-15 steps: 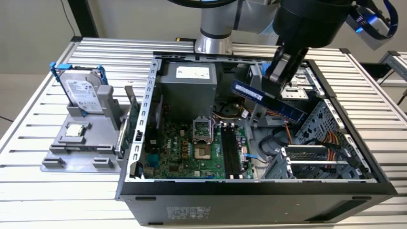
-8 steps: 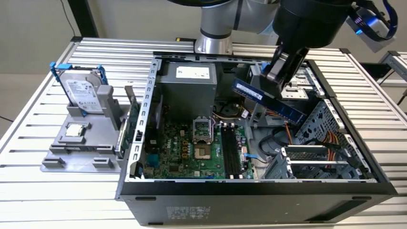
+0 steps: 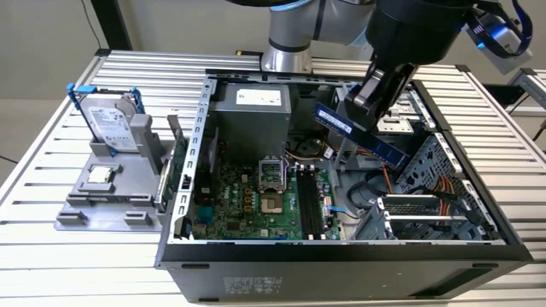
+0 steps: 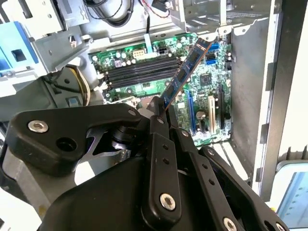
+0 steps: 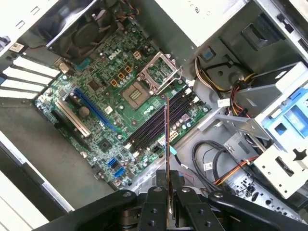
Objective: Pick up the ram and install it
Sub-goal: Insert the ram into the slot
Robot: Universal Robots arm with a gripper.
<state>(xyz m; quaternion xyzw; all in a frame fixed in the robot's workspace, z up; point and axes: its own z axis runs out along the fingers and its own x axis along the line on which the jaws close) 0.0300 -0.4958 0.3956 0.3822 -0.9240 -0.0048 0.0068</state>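
Your gripper (image 5: 167, 204) jaws clamp the ram (image 5: 167, 144), tilted in open room above the memory slots (image 5: 149, 127), clear of the case walls (image 3: 201, 128).

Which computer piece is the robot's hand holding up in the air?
The ram, the thin dark stick pinched in the hand above the open case. The hard drive and green card stand outside it.

Bright, diffuse light; the ribbed silver metal table (image 3: 51, 268) shines pale at seven o'clock, the open black computer case (image 3: 341, 272) softly shadowed inside.
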